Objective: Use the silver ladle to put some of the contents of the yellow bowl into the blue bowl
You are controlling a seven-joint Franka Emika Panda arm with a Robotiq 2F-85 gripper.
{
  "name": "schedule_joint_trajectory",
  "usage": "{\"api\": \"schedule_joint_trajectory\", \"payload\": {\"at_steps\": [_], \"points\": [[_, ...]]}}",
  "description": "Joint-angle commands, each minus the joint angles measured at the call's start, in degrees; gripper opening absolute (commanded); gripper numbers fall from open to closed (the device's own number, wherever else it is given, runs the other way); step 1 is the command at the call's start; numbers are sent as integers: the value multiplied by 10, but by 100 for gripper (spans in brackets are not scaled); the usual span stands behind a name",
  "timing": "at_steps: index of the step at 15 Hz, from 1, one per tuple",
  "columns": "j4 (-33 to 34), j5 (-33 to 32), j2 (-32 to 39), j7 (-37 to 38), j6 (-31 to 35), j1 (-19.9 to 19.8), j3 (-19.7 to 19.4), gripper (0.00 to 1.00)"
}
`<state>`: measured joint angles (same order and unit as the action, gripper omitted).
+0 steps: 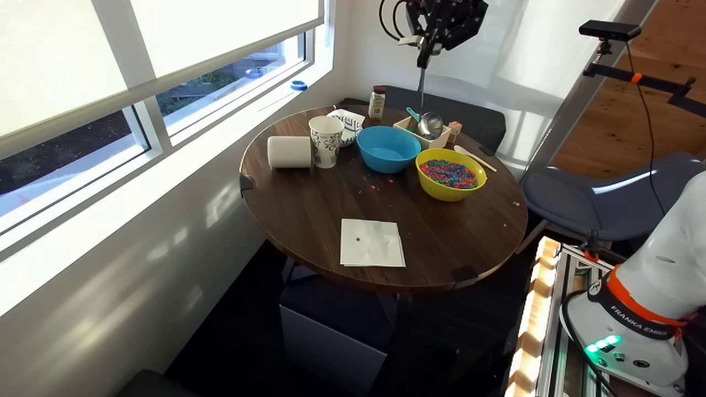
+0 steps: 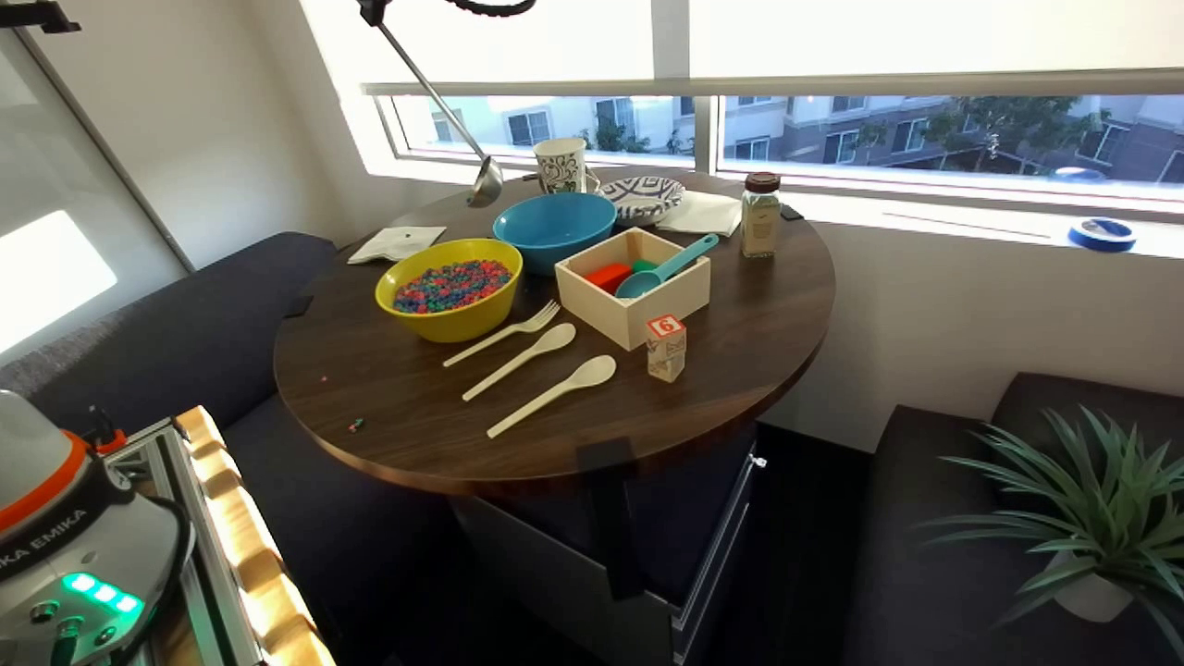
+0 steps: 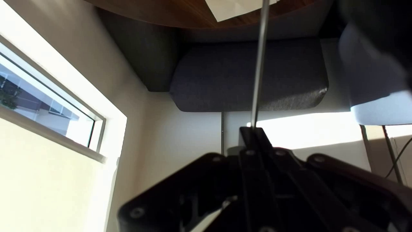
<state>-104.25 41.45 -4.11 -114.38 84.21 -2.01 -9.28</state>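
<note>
One ladle (image 3: 260, 62) — pinched by end effector (image 3: 253, 133).

the silver ladle (image 1: 431, 124) hangs tilted above the table (image 1: 309, 220), handle up, scoop lowest. in an exterior view the yellow bowl (image 1: 441, 192) stands upright toward the right edge, holding contents (image 1: 448, 172) of small red, blue and green pieces. the turquoise blue bowl (image 1: 383, 160) sits just beside it, upright.
</note>
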Motion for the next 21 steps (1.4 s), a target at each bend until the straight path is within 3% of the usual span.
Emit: {"api": "schedule_joint_trajectory", "payload": {"at_steps": [1,11,21], "points": [[54,-2,49,1,12,-5,20,1],[147,-42,137,-10,51,-20,40,1],[90,-149,128,48,225,1,86,1]]}}
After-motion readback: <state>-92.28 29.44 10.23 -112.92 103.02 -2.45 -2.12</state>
